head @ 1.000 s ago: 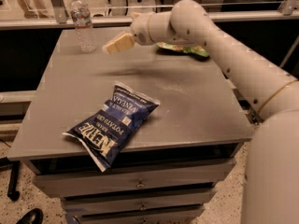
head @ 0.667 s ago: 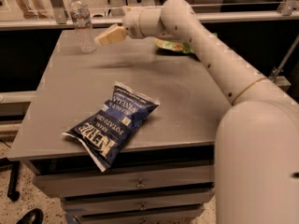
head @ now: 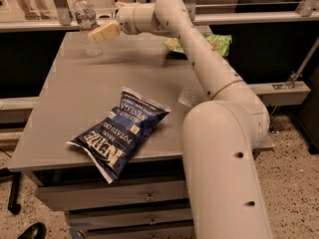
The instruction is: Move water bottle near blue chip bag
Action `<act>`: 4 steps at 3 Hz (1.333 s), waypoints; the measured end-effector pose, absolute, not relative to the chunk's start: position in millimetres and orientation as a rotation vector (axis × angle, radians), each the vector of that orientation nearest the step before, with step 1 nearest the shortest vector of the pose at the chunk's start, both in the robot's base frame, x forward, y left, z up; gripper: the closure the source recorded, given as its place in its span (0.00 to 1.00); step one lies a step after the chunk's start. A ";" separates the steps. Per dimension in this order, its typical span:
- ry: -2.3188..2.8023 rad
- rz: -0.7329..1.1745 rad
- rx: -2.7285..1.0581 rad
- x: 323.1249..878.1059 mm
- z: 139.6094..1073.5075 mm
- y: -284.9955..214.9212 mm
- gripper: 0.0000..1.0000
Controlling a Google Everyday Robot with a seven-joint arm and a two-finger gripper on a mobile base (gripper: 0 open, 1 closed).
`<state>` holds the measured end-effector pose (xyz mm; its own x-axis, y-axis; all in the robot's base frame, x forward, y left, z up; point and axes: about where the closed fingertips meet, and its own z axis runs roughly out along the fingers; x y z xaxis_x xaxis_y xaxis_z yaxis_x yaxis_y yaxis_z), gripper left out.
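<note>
The water bottle (head: 86, 23) stands upright at the far left corner of the grey table (head: 75, 98); it is clear and ribbed with a white cap. The blue chip bag (head: 119, 131) lies flat near the table's front edge, dark navy with white lettering. My gripper (head: 103, 32) hangs just right of the bottle at about its mid height, its tan fingers pointing left toward it, not holding anything that I can see. The arm reaches across the table from the right.
A green snack bag (head: 218, 41) lies at the far right of the table, partly behind my arm. Drawers (head: 124, 198) sit under the table front. A railing (head: 239, 18) runs behind the table.
My gripper has moved left across the back of the table and now sits close beside the water bottle. The bottle and the blue bag have not moved.
</note>
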<state>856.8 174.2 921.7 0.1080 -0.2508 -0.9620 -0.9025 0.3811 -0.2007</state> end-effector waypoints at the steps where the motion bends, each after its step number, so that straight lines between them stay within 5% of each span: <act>1: 1.458 0.673 -1.180 854.7 916.3 185.1 0.00; 4: 1.504 0.738 -1.257 842.0 905.4 213.4 0.00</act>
